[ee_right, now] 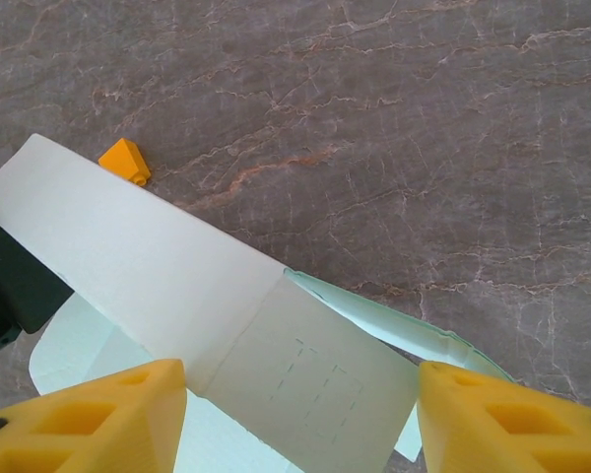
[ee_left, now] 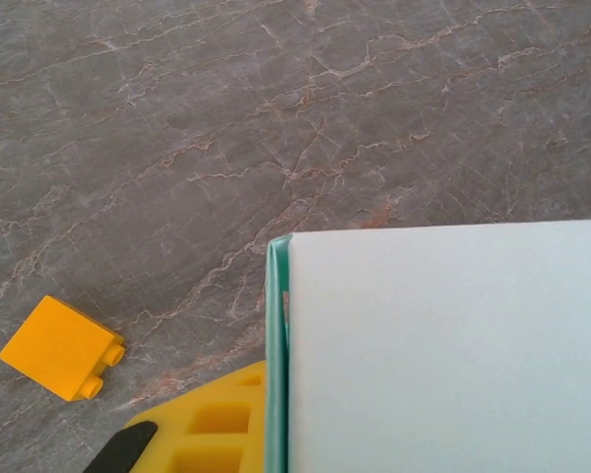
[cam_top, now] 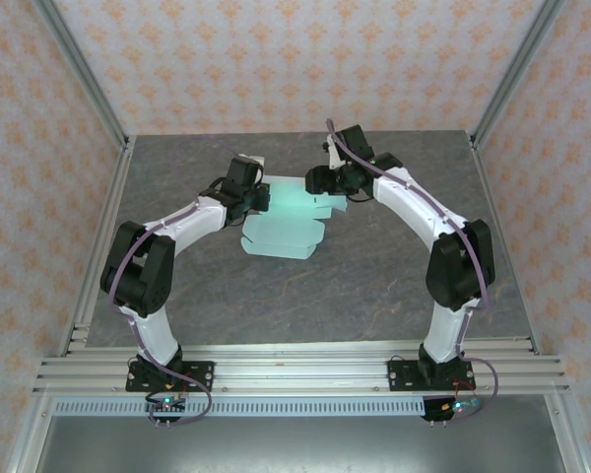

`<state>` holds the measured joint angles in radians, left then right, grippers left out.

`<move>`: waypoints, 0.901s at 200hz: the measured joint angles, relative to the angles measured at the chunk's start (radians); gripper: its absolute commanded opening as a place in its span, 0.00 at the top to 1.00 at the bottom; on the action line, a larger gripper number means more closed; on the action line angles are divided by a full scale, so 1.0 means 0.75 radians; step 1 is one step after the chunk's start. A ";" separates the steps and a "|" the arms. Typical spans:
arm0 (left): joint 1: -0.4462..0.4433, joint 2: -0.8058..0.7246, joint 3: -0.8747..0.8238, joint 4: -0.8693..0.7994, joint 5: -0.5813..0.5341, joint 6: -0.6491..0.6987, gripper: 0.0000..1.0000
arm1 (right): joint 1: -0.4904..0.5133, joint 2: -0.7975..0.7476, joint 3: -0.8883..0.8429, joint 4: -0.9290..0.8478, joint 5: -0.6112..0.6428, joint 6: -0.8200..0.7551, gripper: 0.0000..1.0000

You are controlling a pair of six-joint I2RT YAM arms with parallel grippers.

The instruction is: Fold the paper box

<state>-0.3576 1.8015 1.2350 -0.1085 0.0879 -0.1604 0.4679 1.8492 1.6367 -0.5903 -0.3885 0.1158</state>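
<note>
From above, the paper box (cam_top: 281,236) lies in the middle of the gray table (cam_top: 374,296). It is a flat mint-green sheet with flaps. The left gripper (cam_top: 254,195) is at the sheet's far left edge. The right gripper (cam_top: 325,189) is over its far right part. Both arms bend in toward the sheet.

In the left wrist view, a big pale panel of the paper box fills the near right part. Its edge stands up straight, touching a yellow finger (ee_left: 217,424). The other finger is hidden behind the card. The left gripper seems to pinch the panel. A small orange block (ee_left: 61,347) sits on the table to the left, apart from the card.

In the right wrist view, two yellow fingers (ee_right: 108,419) are far apart, so the right gripper is partly open. A long flap of the paper box is lifted and slants between them. More of the sheet lies flat under it. The orange block sits just past the flap's far edge.
</note>
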 measured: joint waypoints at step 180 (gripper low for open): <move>0.008 0.000 -0.017 -0.044 -0.023 0.001 1.00 | 0.044 0.115 0.139 -0.170 0.007 -0.097 0.31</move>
<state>-0.3519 1.8015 1.2221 -0.1413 0.0704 -0.1596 0.5007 1.9358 1.7412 -0.7177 -0.3836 0.0433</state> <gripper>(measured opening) 0.102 0.684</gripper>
